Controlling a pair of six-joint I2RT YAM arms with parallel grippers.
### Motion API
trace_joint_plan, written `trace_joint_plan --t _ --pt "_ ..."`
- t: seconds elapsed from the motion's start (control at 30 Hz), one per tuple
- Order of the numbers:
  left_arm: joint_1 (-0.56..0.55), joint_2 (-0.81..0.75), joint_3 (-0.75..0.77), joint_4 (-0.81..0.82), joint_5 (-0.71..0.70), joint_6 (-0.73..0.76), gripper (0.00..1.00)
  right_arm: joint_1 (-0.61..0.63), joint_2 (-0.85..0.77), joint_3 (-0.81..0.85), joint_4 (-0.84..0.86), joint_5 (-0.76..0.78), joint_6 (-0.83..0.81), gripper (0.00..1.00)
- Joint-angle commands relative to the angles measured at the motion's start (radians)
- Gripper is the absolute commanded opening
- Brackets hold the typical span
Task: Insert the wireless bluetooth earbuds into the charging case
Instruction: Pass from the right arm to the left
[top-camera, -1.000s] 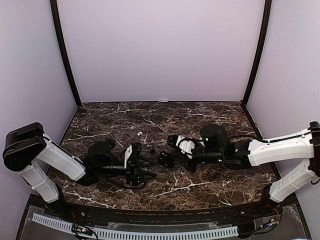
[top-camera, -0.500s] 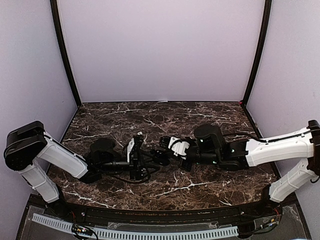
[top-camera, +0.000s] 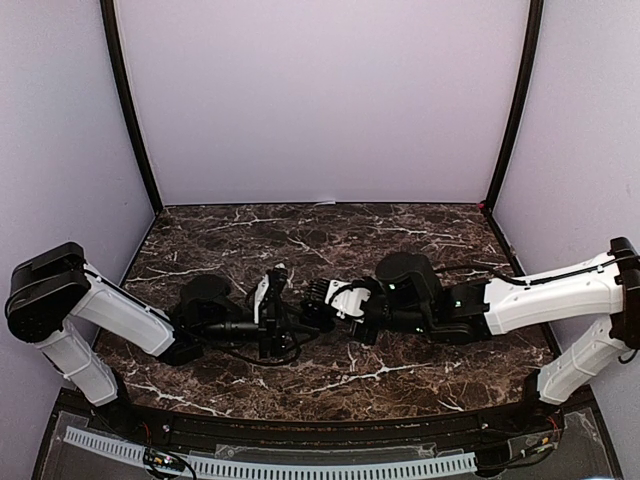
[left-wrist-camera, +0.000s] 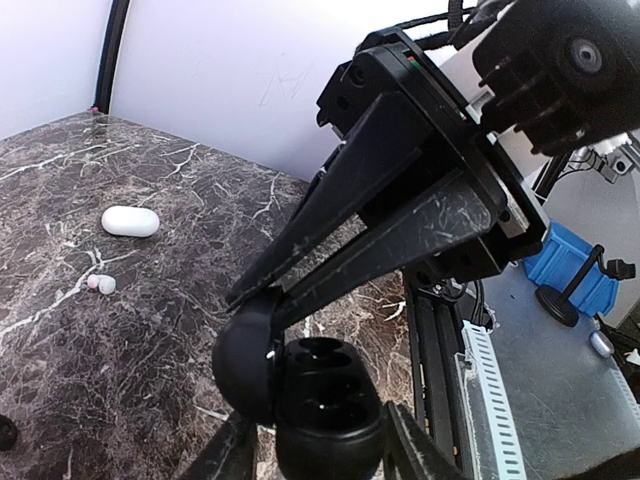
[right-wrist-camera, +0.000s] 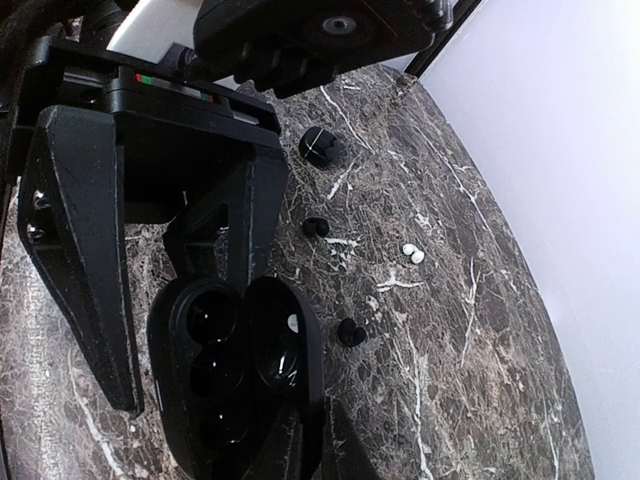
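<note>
Left gripper (left-wrist-camera: 318, 428) is narrowing its jaws round the open black charging case (right-wrist-camera: 235, 370) that the right gripper (left-wrist-camera: 255, 305), pinching it tight, has just carried across (whether they are touching it yet cannot be told); its sockets are looking empty, while black earbuds (right-wrist-camera: 348, 332) and white earbuds (right-wrist-camera: 412, 253) are lying loose on the table (right-wrist-camera: 470, 400) beyond, so loading is waiting on a steadied case

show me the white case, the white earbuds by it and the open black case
white case (left-wrist-camera: 131, 221), left wrist view, middle of its shell
white earbuds (left-wrist-camera: 105, 285), left wrist view, on the right-hand bud
open black case (right-wrist-camera: 215, 368), right wrist view, inside of its left half
</note>
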Motion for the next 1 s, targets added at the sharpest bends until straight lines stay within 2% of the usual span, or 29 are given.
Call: trace_joint_plan --t 0.0,0.07,0.13,0.33,0.4,0.53,0.97 --pt "0.003 -0.033 0.025 -0.024 0.02 -0.006 0.52 0.017 0.007 0.026 0.017 0.032 -0.016 0.08" --pt "0.003 -0.034 0.025 -0.025 0.026 -0.009 0.56 0.021 0.008 0.025 0.015 0.041 -0.02 0.08" --pt "0.004 -0.034 0.028 -0.027 0.031 -0.007 0.55 0.023 0.008 0.026 0.013 0.046 -0.022 0.08" --pt "0.005 -0.029 0.031 -0.041 0.038 0.009 0.41 0.027 0.017 0.027 0.011 0.046 -0.024 0.08" --pt "0.005 -0.028 0.032 -0.041 0.042 0.012 0.31 0.03 0.02 0.028 0.011 0.046 -0.025 0.09" --pt "0.005 -0.027 0.032 -0.044 0.05 0.025 0.24 0.03 0.02 0.02 0.021 0.048 -0.024 0.16" --pt "0.028 -0.042 -0.02 0.027 0.061 0.039 0.21 0.027 -0.066 -0.077 0.077 -0.024 -0.01 0.36"
